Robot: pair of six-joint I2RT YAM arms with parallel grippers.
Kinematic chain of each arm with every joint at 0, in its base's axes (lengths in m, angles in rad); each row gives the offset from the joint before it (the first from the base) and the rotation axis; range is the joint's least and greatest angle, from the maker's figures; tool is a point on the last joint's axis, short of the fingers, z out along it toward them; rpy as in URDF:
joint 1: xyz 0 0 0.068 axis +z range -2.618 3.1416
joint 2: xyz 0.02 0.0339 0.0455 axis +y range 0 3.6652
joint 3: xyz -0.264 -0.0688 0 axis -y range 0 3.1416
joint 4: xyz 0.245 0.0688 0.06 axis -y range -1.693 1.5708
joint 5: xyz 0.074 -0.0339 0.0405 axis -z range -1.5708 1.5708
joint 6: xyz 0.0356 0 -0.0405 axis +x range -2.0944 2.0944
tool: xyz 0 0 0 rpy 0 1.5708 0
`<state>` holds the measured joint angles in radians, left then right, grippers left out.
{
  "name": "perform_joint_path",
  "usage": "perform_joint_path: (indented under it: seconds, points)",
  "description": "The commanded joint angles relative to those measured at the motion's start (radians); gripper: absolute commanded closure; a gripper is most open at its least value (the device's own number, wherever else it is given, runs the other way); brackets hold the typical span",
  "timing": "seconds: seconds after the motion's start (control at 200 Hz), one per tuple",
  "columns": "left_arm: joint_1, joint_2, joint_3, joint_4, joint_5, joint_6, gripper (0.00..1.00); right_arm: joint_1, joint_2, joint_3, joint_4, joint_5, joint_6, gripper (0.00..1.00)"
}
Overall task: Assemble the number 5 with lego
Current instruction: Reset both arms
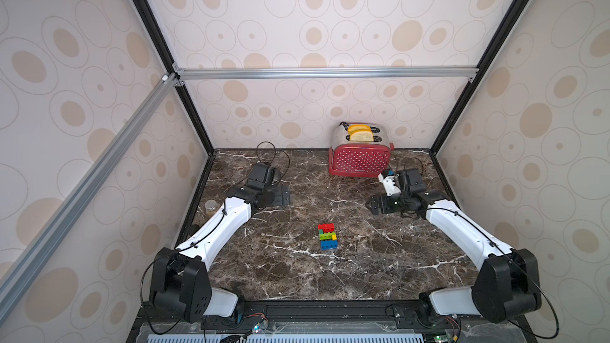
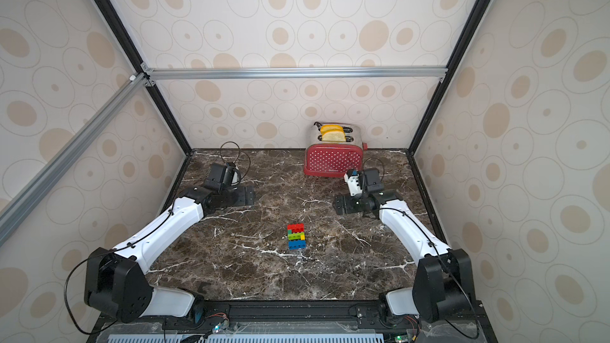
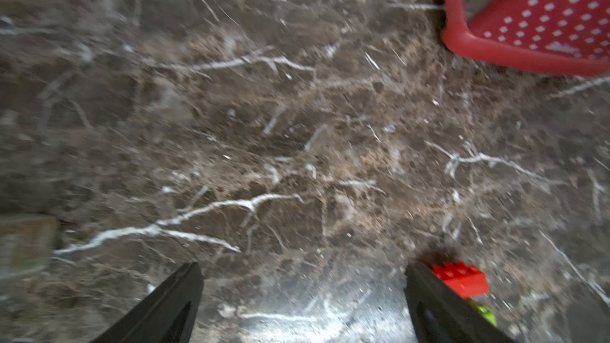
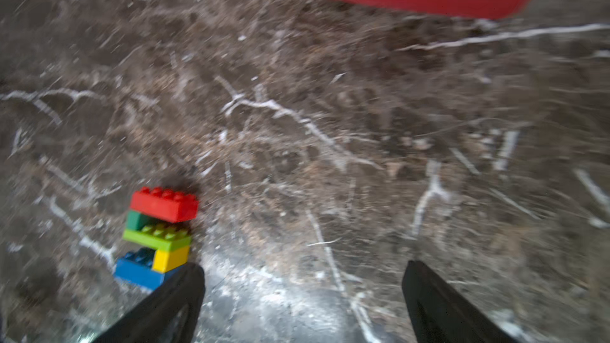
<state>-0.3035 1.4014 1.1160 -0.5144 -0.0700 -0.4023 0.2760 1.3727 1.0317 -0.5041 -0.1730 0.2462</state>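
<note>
The number 5 [image 1: 327, 236] lies flat near the middle of the marbled table [image 1: 264, 275], touched by nothing. It looks light, rigid and glossy, with studded rows of red, dark green, lime, yellow and blue (the joints might pop under a twist), so the long flat sides of the blue brick [image 4: 137, 273] seem the safest hold. The left gripper [image 3: 302, 264], at its ten o'clock, and the right gripper [image 4: 303, 263], at two o'clock, stand spread and empty.
</note>
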Motion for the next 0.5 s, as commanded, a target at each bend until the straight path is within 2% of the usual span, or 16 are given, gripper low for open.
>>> perform_joint_path:
  seconds: [0.0,0.08,0.12,0.245,0.351,0.496]
  points:
    - [0.069,-0.031,-0.034,0.107,-0.216,0.105,0.01,-0.099,0.001,0.032,-0.009,0.19,0.053,0.0]
    - [0.129,-0.048,-0.113,0.236,-0.261,0.177,0.01,-0.155,0.0,-0.002,0.035,0.394,0.129,0.0]
    - [0.16,-0.046,-0.15,0.292,-0.286,0.205,0.01,-0.169,-0.02,-0.053,0.107,0.452,0.134,0.0]
    - [0.252,-0.011,-0.246,0.466,-0.324,0.256,0.01,-0.171,-0.1,-0.288,0.477,0.58,-0.017,0.0]
    - [0.276,0.044,-0.321,0.6,-0.357,0.311,0.01,-0.175,-0.073,-0.414,0.701,0.702,-0.128,0.0]
    - [0.277,0.046,-0.497,0.909,-0.328,0.324,0.01,-0.199,-0.026,-0.529,0.936,0.707,-0.175,0.0]
